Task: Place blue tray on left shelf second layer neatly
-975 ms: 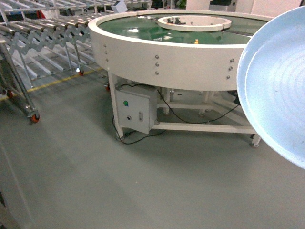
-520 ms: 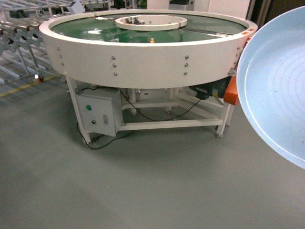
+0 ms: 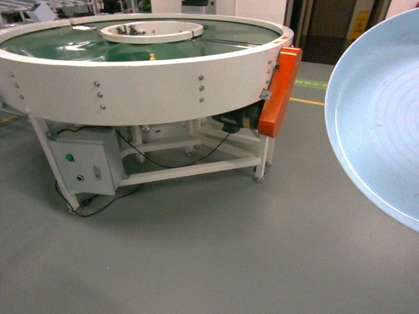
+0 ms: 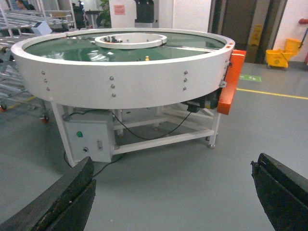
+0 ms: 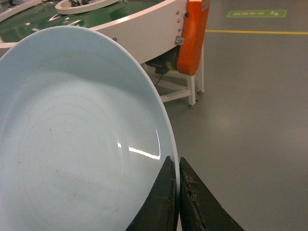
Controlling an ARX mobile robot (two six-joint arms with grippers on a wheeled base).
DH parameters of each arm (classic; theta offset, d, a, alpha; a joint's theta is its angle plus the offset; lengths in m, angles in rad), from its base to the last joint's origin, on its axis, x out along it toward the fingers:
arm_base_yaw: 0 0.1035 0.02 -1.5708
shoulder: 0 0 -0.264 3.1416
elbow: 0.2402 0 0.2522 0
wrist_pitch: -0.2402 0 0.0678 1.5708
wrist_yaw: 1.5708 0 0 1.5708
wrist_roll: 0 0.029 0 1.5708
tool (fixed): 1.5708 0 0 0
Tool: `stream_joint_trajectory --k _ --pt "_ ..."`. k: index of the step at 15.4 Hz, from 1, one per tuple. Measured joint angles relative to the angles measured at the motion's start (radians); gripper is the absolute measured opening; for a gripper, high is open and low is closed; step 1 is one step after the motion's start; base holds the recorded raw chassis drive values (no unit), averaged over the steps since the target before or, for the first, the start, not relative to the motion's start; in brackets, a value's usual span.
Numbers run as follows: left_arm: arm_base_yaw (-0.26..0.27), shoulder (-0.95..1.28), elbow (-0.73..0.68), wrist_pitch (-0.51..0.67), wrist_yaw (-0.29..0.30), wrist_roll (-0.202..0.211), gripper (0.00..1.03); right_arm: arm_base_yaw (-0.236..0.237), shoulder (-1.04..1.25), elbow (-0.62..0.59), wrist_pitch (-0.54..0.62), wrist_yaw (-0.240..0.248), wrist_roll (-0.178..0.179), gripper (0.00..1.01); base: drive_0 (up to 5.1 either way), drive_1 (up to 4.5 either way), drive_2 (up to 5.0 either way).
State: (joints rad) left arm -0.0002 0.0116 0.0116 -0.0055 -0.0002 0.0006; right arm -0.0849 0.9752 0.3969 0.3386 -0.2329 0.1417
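Round conveyor table w/ green top is standing on the grey floor. Blue tray is hanging tilted, right gripper pinching its rim. Left gripper is hovering spread wide, empty.

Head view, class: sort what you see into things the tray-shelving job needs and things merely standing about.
Job: pale sky-blue round plastic tray, rim pinched by the right end effector.

Standing about: white round conveyor table with green top, orange panel, grey control box, yellow mop bucket.
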Motion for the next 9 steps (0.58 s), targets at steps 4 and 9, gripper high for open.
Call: stream_joint_trajectory --k 4,9 --pt "0.0 0.0 0.0 0.0 0.0 0.0 0.98 0.0 0.0 0.0 0.0 0.0 0.0 0.02 -1.5 -1.54 -1.5" --pt "0.0 0.0 0.0 0.0 0.0 0.0 0.98 0.0 0.0 0.0 0.0 0.0 0.0 0.02 -1.5 -1.54 -1.5"
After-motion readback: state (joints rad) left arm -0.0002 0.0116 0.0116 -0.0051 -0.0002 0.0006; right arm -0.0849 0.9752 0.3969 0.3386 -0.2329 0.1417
